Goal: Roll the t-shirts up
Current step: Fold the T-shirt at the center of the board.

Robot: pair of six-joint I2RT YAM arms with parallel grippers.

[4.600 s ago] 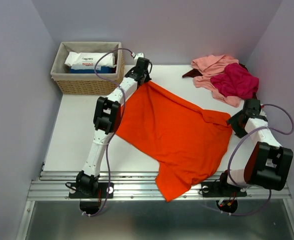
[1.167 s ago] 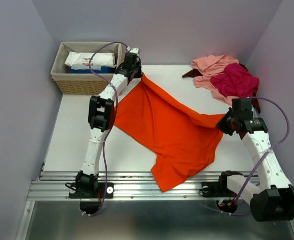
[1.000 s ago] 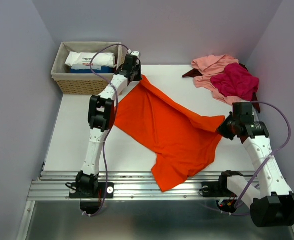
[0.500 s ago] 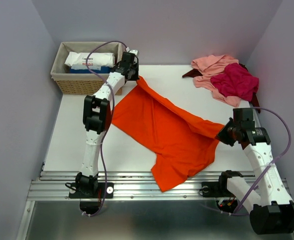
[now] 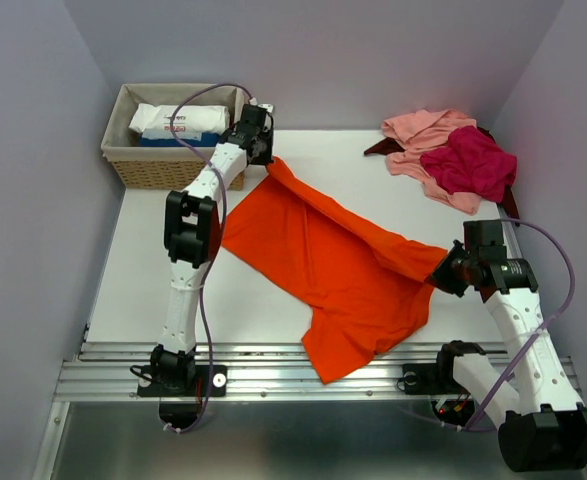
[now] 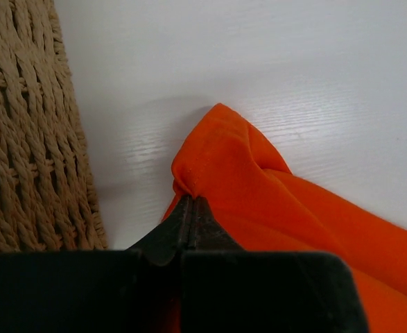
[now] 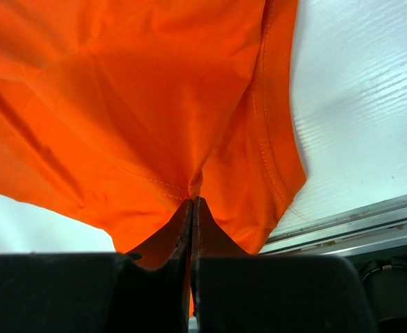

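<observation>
Tension runs through the bright orange soft cloth t-shirt (image 5: pixel 323 260) now. Over the last seconds the left gripper (image 5: pixel 266 160) has drawn its corner far and left, close beside the woven wicker basket (image 5: pixel 133 165), while the right gripper (image 5: pixel 441 272) has pulled the opposite corner nearer on the right. Both are clenched on orange fabric. The far edge stands up as a straight ridge; the rest lies flat on the white table (image 5: pixel 153 290), its near end draped over the metal rail (image 5: pixel 253 372). I'd say it is being straightened for rolling. The crumpled salmon pink and magenta t-shirts (image 5: pixel 443 150) sit heaped far right.
</observation>
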